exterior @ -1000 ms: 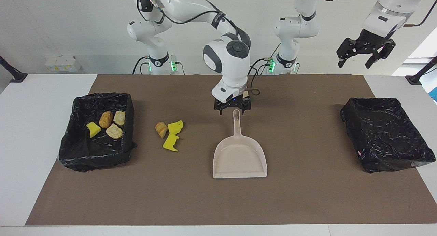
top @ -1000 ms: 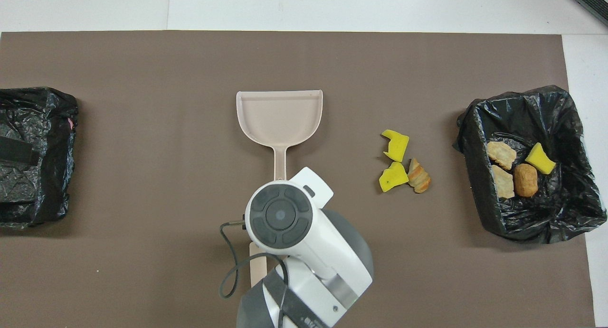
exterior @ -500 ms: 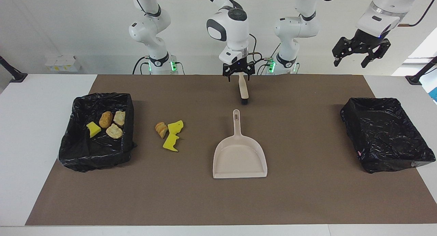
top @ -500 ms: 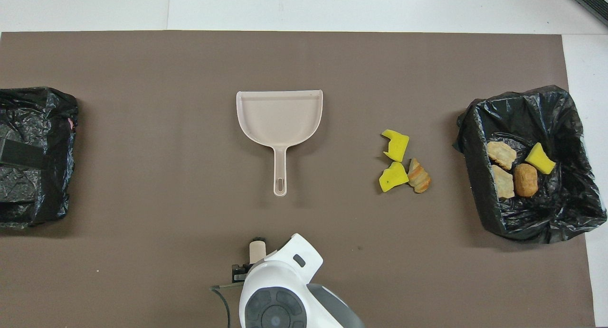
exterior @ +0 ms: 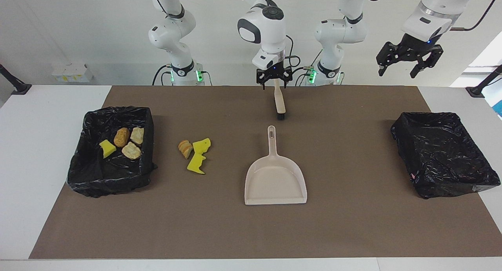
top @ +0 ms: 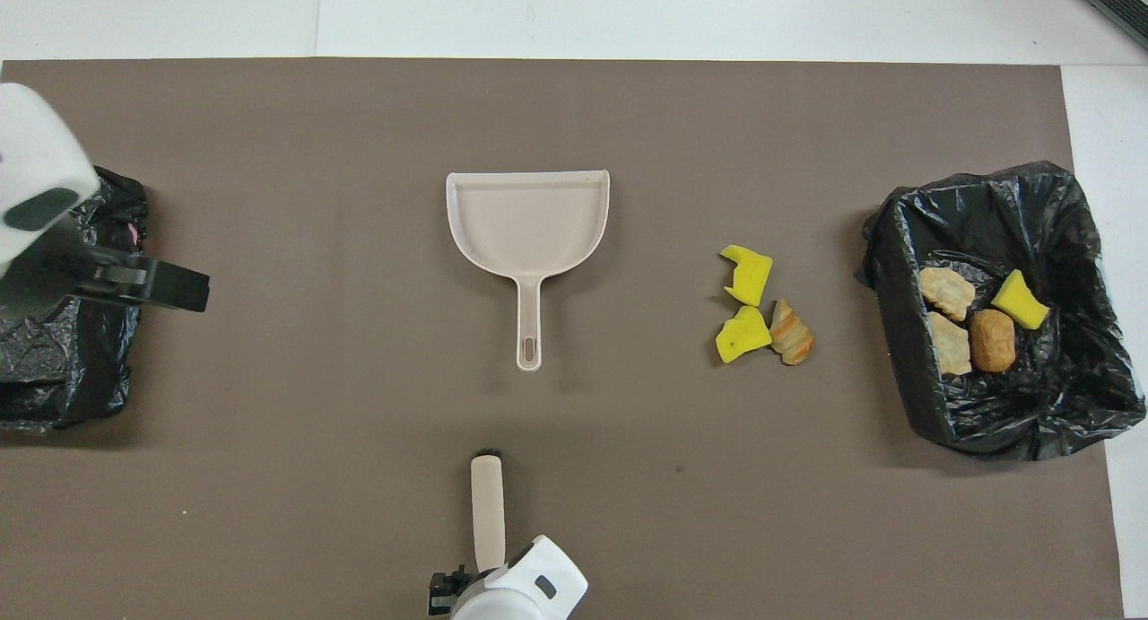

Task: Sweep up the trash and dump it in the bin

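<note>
Trash point(exterior: 195, 155) well apart from fingers point(exterior: 263, 82)

Open mat point(exterior: 353, 153) between the dustpan point(exterior: 275, 180) and the bin at the left arm's end point(exterior: 443, 153), nothing lying there. Toward the right arm's end it's tighter: 3 scraps point(exterior: 195, 153) sit between dustpan and the filled bin point(exterior: 111, 151). The brush point(exterior: 279, 104) stands nearer the robots than the dustpan handle, a clear gap between them. The mat's edge farthest from the robots is bare.
</note>
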Robot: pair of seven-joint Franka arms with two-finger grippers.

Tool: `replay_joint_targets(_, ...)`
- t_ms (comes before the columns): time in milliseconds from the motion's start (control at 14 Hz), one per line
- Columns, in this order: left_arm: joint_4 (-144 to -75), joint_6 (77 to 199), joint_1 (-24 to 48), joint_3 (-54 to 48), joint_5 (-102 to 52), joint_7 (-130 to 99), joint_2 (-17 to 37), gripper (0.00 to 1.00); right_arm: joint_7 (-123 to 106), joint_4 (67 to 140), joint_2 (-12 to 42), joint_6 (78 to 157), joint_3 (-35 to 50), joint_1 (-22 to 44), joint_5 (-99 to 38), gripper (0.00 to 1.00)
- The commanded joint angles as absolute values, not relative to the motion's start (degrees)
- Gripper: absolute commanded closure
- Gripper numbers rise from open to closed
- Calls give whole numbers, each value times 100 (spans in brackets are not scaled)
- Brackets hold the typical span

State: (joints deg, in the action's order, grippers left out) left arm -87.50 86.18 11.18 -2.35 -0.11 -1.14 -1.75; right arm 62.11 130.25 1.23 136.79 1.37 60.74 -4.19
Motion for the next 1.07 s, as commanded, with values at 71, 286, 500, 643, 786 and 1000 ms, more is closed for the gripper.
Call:
replay_joint_targets(71, -9500, 9586, 1949, -176, -220, -1228, -80, 0, 6662, 13148, 150, 13817, 123, 6372, -475, 17)
replay_joint_targets(286, -9694, 10237, 2494, -176, -229, -1948, 350, 0, 6680, 13148, 202, 13816, 123, 6433, -475, 21)
replay_joint_targets(500, -10097, 11360, 3031, -176, -264, -3169, 781, 0, 6688, 13157, 308, 13764, 123, 6565, -483, 27)
replay_joint_targets(643, -10344, 11881, 3304, -167, -264, -3270, 1036, 0, 6688, 13140, 334, 13764, 123, 6565, -475, 37)
replay_joint_targets(786, -10362, 12224, 3313, -167, -264, -3278, 1291, 0, 6645, 13113, 334, 13772, 123, 6565, -475, 72)
replay_joint_targets(1000, -10415, 12523, 3401, -167, -255, -3296, 1511, 0, 6583, 13070, 387, 13729, 123, 6539, -527, 100)
